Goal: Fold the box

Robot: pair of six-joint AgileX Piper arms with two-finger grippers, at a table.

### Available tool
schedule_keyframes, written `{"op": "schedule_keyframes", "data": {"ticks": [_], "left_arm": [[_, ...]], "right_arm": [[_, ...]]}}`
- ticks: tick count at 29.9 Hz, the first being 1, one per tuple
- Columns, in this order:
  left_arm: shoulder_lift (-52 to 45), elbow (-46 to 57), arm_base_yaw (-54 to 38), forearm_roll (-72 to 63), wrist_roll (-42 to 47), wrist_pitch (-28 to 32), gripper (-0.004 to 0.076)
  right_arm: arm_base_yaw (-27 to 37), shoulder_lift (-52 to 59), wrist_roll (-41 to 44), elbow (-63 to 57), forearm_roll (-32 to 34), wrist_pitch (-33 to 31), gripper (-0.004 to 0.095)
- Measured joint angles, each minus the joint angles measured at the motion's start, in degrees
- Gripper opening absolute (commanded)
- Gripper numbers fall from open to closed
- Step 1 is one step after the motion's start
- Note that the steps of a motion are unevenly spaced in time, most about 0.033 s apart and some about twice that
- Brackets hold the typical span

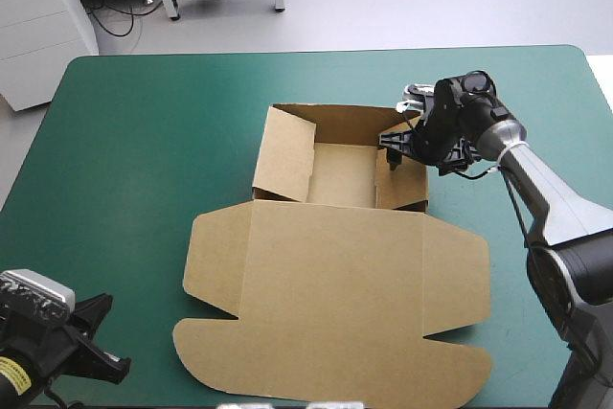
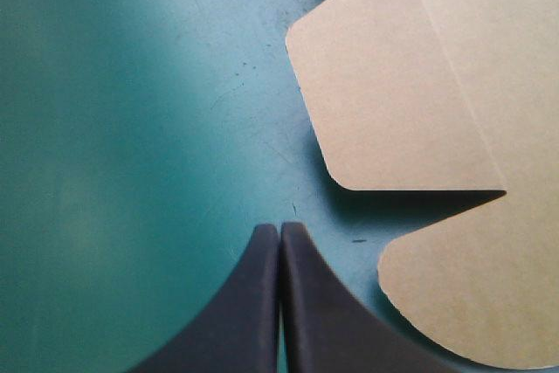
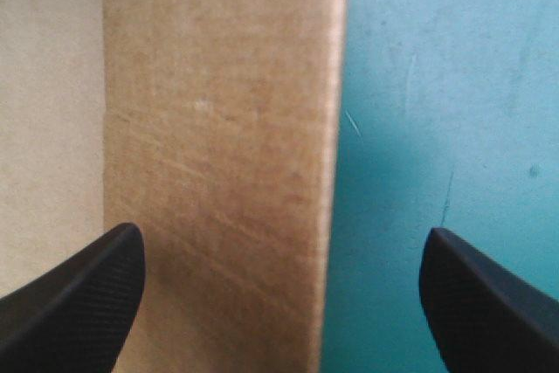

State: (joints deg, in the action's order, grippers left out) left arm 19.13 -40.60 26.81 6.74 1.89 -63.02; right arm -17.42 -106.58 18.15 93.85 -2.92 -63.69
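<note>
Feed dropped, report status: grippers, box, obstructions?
Left gripper shut, clear of the box. Right gripper open astride its right wall. Walls up, lid flat. Nothing obstructing.

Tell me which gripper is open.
The right gripper: it stands open astride the box's right wall; the left gripper is shut over the teal-green cover.

The brown box (image 1: 335, 275) lies mid-table as an open tray, walls raised, lid flat toward the near edge.
</note>
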Motion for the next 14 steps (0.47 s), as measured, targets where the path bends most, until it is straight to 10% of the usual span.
{"op": "schedule_keyframes", "data": {"ticks": [8, 14], "left_arm": [[0.0, 2.72, 0.0, -0.17, 0.0, 2.07, -0.0032], [0.0, 2.72, 0.0, -0.17, 0.0, 2.35, -0.0032]], "right_arm": [[0.0, -1.43, -1.15, -0.02, -0.07, -1.34, 0.0693], [0.0, -1.43, -1.27, -0.02, -0.28, -3.19, 0.001]]}}
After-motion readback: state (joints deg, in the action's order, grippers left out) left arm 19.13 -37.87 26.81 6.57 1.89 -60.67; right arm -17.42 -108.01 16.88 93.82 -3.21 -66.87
